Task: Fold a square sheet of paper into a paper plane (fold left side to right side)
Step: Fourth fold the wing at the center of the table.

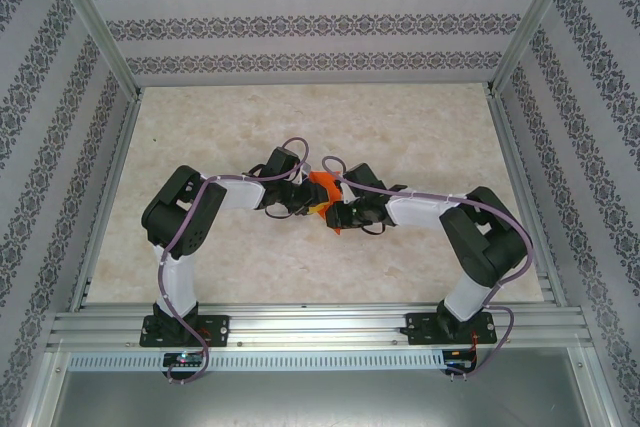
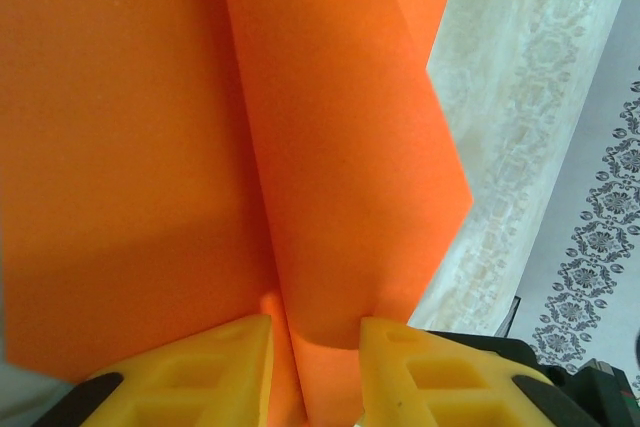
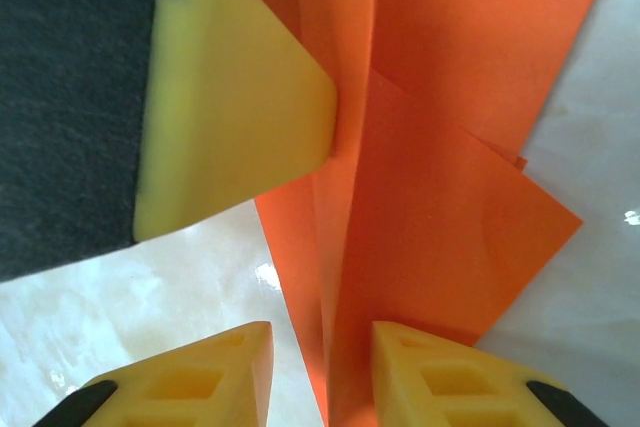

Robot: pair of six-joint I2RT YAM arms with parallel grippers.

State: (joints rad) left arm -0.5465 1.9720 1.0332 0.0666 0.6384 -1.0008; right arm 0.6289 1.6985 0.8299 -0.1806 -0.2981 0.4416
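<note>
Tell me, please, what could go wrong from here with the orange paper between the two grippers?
1. The orange paper stands between the fingertips of the left gripper and the right gripper; if they pull apart, it may tear.
2. Its layers fan out unevenly in the right wrist view, so pressing it flat now could set a crooked crease.

The table (image 1: 300, 127) has a rail (image 1: 320, 325) along its near edge; the left arm (image 1: 185, 212) stands on the rail's left part, the right arm (image 1: 480, 237) on its right part; both reach inward and meet near the table's middle; the sheet of paper (image 1: 322, 190) sits there between the left gripper (image 2: 315, 362) and the right gripper (image 3: 322, 367), above the table; it runs up between each gripper's fingers; a left finger (image 3: 235, 107) touches the paper's left side.
</note>
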